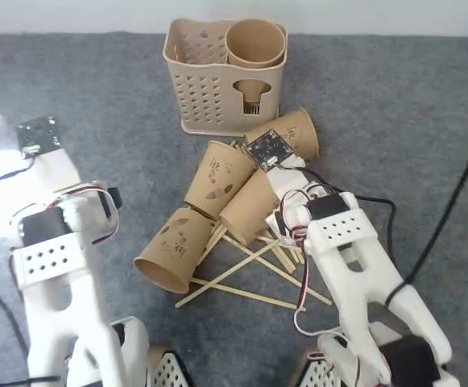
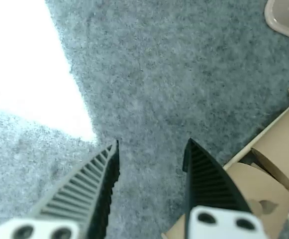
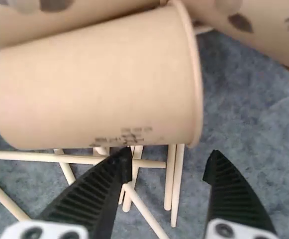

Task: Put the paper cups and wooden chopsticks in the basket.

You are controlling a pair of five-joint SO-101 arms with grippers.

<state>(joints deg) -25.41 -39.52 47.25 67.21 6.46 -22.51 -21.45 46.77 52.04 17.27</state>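
While the left gripper [image 2: 152, 143] and right gripper [image 3: 171, 154] both gape empty, a paper cup [image 3: 94, 84] lies sideways in the middle of the carpet [image 1: 378, 97] over crisscrossed chopsticks [image 3: 35, 157], mouth toward the far edge, below the right one.

So the right gripper [image 3: 171, 155] has its dark ribbed fingers [image 3: 92, 194] spread apart and gripping nothing, parked just beside a plain paper cup [image 3: 94, 79] that's lying on its side on the grey carpeted table [image 3: 256, 114]. A bunch of wooden chopsticks [image 3: 174, 181] lie criss-crossed underneath, a few running right under the cup's rim. Two printed cups [image 3: 256, 22] with dark leaf-ish marks sit against the plain one's far side.
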